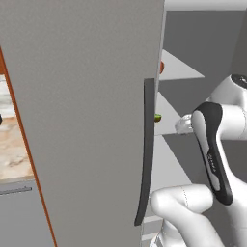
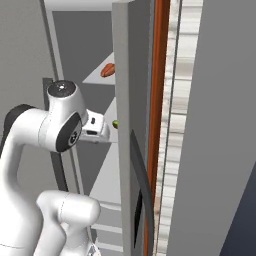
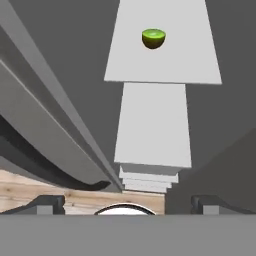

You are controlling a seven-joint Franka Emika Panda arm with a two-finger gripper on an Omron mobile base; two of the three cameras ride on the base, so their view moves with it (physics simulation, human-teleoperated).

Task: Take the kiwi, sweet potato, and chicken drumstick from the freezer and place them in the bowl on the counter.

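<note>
The tall appliance with the flat matte grey door, the freezer [image 1: 82,120], stands open, its long dark vertical handle [image 1: 147,149] hanging at the door's edge, and the white arm reaches past that edge into the pale grey interior. The small bright-green halved kiwi [image 3: 153,38] sits on a pale grey shelf [image 3: 165,60], cut face up, well inside the compartment. From the hand's own camera it lies straight ahead along the line of the two-finger gripper [image 3: 127,202] and apart from it, with a lower shelf between the two; nothing touches it. The kiwi is roundish, so I see no long axis that would dictate how the fingers turn.

The two dark fingertips [image 3: 47,202] stand at the far sides of the hand's view, spread as wide as they go, with nothing between them.

From the base on the left, the kiwi [image 1: 157,117] peeks out just beside the door edge, level with the wrist. From the right, it [image 2: 115,123] shows just beyond the hand. An orange-red item [image 2: 107,70] rests on the shelf above; I cannot tell what it is.

My guess is that the next move is a straight advance toward the kiwi, then closing around it.
</note>
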